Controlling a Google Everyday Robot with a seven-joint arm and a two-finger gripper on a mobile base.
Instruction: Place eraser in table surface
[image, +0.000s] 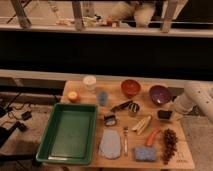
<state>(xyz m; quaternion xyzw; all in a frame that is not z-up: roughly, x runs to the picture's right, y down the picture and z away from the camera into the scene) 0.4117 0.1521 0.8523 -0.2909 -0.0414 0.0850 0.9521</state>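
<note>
Tool (166, 114): at the table's (188, 156) right edge, grip state unclear
Eraser (164, 114): at the tool, below purple bowl (159, 94)

Dim, warm light on the table surface (112, 88);
black band behind; brighter strip above; my gripper (173, 111) sits shaded at its right edge

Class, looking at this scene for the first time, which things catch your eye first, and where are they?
The big green tray fills the table's left side. At the back stand a red bowl and a purple bowl. The gripper reaches in from the right edge, at the small black eraser.
</note>
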